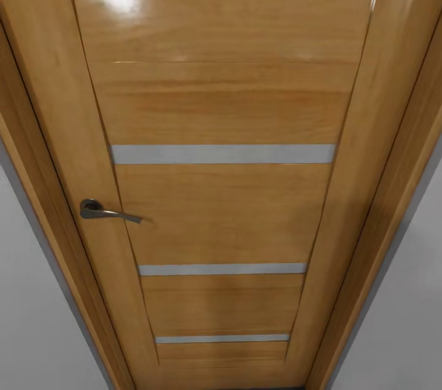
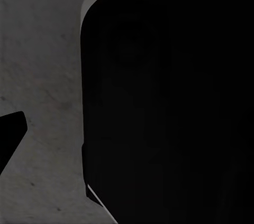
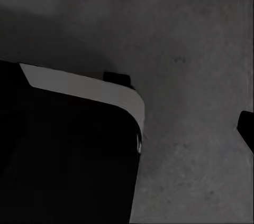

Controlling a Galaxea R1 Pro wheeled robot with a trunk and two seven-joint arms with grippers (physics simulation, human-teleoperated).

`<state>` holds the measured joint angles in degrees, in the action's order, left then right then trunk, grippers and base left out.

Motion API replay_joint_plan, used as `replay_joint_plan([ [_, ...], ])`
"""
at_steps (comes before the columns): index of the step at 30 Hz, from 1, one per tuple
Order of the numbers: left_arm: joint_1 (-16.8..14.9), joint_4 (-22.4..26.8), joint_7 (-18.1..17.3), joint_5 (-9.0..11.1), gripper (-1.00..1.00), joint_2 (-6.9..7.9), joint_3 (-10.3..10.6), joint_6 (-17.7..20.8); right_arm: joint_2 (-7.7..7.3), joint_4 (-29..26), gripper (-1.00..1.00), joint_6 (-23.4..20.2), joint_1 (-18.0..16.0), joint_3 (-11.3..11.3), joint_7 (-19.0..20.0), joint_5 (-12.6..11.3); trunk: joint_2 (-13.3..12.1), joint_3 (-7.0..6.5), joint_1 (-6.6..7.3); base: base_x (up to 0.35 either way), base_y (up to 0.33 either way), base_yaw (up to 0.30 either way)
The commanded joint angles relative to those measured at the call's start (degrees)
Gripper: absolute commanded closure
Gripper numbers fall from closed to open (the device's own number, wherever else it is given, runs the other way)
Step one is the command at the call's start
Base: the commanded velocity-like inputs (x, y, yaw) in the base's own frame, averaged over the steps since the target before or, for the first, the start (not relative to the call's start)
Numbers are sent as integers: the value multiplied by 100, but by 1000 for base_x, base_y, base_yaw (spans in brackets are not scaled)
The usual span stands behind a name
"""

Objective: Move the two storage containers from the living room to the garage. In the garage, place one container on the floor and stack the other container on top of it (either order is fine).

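Observation:
The two storage containers are out of view. In the head view a shut wooden panel door (image 1: 221,102) with a grey lever handle (image 1: 98,211) stands close in front of me. The left wrist view looks down on dark grey mottled concrete floor (image 2: 42,49), with one black fingertip (image 2: 10,134) of my left gripper at the picture's edge. A black fingertip (image 3: 247,129) of my right gripper pokes in over the same floor (image 3: 201,49) in the right wrist view. Nothing is seen held by either gripper.
Grey-white walls (image 1: 31,316) (image 1: 411,316) flank the door frame on both sides. A large black rounded block with a pale edge, apparently my own base (image 2: 169,102) (image 3: 63,160), sits on the concrete beside each gripper.

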<state>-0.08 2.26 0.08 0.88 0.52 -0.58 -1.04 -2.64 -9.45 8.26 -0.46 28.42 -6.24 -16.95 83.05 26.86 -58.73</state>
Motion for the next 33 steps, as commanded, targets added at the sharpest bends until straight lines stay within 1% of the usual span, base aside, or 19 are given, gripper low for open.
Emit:
replay_joint_plan([
  [1, -1, 2, 1, 9, -100, 0, -4, -11, -141, -230, -100, -29, -3, 54, -11, -60, 3, 6, 0, 0, 0, 0],
  [3, -1, 2, 1, 9, -100, 0, -8, -11, -366, -622, -100, -172, -5, 57, 1, -70, 3, 6, 0, 0, 0, 0],
  [5, -1, 1, 1, 9, -100, 0, -7, -11, -486, -959, -100, -382, -6, 56, 6, -83, 3, 6, 0, 0, 0, 0],
  [8, -1, 1, 1, 9, -100, 0, -6, -11, -580, -1222, -100, -595, -6, 53, 8, -93, 3, 6, 0, 0, 0, 0],
  [13, -1, -2, 1, 9, -100, 0, -6, -11, -740, -1344, -100, -686, -15, 48, 32, -102, 3, 6, 0, 0, 0, 0],
  [14, -1, 0, 1, 9, -100, 0, -9, -11, -813, -1376, -100, -698, -29, 45, 87, -107, 3, 6, 0, 0, 0, 0],
  [16, -1, 0, 1, 9, -100, 0, -10, -11, -876, -1417, -100, -705, -48, 43, 180, -111, 3, 6, 0, 0, 0, 0],
  [19, -1, 2, 1, 9, -100, 0, -10, -11, -923, -1537, -100, -714, -82, 41, 331, -119, 3, 6, 0, 0, 0, 0],
  [21, -1, 2, 1, 9, -100, 0, -10, -11, -951, -1775, -100, -770, -100, 44, 435, -118, 3, 6, 0, 0, 0, 0],
  [22, -1, 3, 1, 9, -100, 0, -7, -11, -975, -1938, -100, -858, -104, 44, 465, -119, 3, 6, 0, 0, 0, 0],
  [25, -1, 3, 1, 9, -100, 0, -10, -11, -1165, -2613, -100, -1318, -110, 37, 632, -128, 3, 6, 0, 0, 0, 0],
  [26, -1, 3, 1, 9, -100, 0, -11, -11, -1199, -2744, -100, -1400, -110, 34, 693, -129, 3, 6, 0, 0, 0, 0],
  [27, -1, 1, 1, 9, -100, 0, -12, -11, -1307, -3146, -100, -1632, -111, 20, 930, -134, 3, 6, 0, 0, 0, 0],
  [28, -1, 2, 1, 9, -100, 0, -10, -11, -1381, -3397, -100, -1778, -111, 11, 1098, -142, 3, 6, 0, 0, 0, 0],
  [29, -1, 2, 1, 9, -100, 0, -11, -11, -1418, -3515, -100, -1848, -111, 8, 1172, -154, 3, 6, 0, 0, 0, 0],
  [31, -1, 1, 1, 9, -100, 0, -8, -10, -1537, -3953, -100, -2084, -112, 2, 1370, -259, 3, 6, 0, 0, 0, 0],
  [33, -1, 2, 1, 9, -100, 0, -9, -10, -1598, -4273, -100, -2225, -112, -1, 1442, -364, 3, 6, 0, 0, 0, 0],
])
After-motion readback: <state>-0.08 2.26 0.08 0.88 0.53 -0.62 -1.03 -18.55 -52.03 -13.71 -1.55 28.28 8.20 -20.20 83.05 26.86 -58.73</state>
